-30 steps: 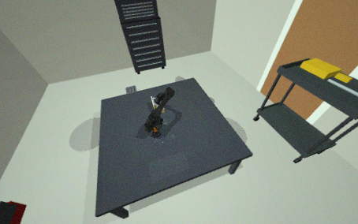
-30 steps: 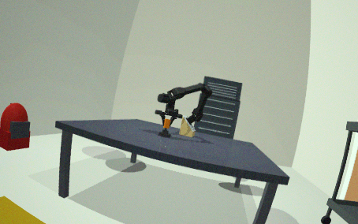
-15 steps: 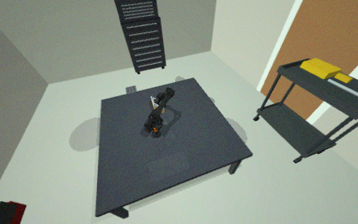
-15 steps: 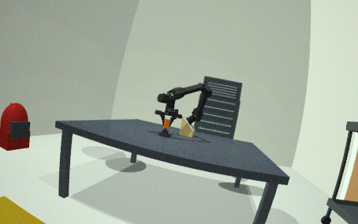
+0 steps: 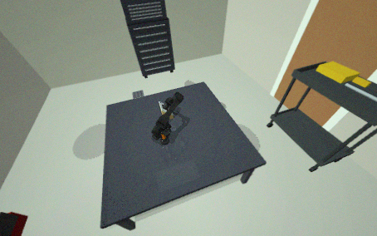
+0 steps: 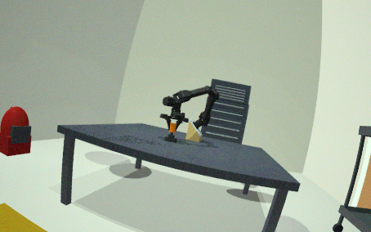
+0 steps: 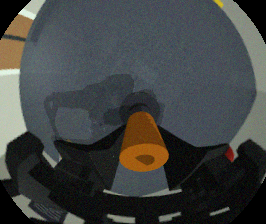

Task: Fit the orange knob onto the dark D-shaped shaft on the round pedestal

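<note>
The orange knob is upright between the fingers of my gripper, which is shut on it. The dark round pedestal stands on the table below the knob. In the exterior view the knob's lower end is just above the pedestal's base, around where the shaft stands. In the wrist view the far end of the knob overlaps the pedestal and covers most of the shaft. Whether the shaft is inside the hole cannot be told, and its flat side is hidden.
A tan wedge-shaped block with a pale sloping face stands on the dark table beside the pedestal, close to the arm's base. The arm reaches over it. A cabinet, a cart and a red object stand off the table.
</note>
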